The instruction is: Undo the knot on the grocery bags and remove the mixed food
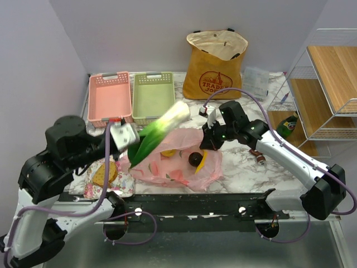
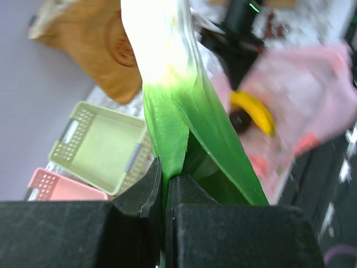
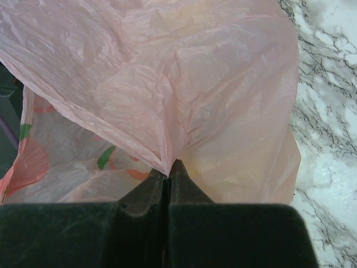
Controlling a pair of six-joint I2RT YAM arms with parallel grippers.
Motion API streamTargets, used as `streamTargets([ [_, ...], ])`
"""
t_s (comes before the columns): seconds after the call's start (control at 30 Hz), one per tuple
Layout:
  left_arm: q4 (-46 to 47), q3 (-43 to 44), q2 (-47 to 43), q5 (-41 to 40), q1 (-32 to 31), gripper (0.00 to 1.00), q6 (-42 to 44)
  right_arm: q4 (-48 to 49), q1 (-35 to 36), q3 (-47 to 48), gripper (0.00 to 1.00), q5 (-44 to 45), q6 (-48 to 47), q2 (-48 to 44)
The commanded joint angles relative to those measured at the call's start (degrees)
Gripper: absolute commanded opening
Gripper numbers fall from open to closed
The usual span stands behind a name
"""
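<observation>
My left gripper (image 1: 133,147) is shut on the green leaves of a green-and-white leek (image 1: 162,127) and holds it slanting in the air above the pink plastic bag (image 1: 178,167). In the left wrist view the leek (image 2: 167,84) rises from the shut left gripper (image 2: 165,184). My right gripper (image 1: 211,143) is shut on the bag's far right edge, and its wrist view shows the film (image 3: 195,84) bunched at the right gripper (image 3: 168,167). A banana (image 1: 201,162) and a dark round fruit (image 1: 194,159) lie in the bag's mouth. The mustard-yellow tote (image 1: 215,64) stands open at the back.
A pink basket (image 1: 110,97) and a green basket (image 1: 152,95) sit at the back left. A bread slice (image 1: 105,174) lies on a flowered cloth at the near left. A wire shelf (image 1: 329,84) and a green bottle (image 1: 287,125) stand at the right.
</observation>
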Motion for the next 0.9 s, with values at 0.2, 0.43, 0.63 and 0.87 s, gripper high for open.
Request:
streamTargets([
  [0.2, 12.26, 11.39, 20.92, -0.46, 31.95, 0.00, -16.46, 0.36, 0.03, 0.08, 0.01, -0.62, -0.35, -0.31],
  [0.43, 20.64, 8.11, 34.49, 6.37, 50.70, 0.00, -7.06, 0.77, 0.03, 0.89, 0.01, -0.03, -0.81, 0.36],
  [0.63, 24.65, 15.13, 50.04, 6.95, 57.56, 0.00, -4.76, -0.38, 0.03, 0.59, 0.01, 0.54, -0.92, -0.10],
  [0.87, 25.56, 25.53, 64.20, 8.35, 57.50, 0.00, -5.76, -0.67, -0.06, -0.25, 0.01, 1.48, -1.50, -0.30],
])
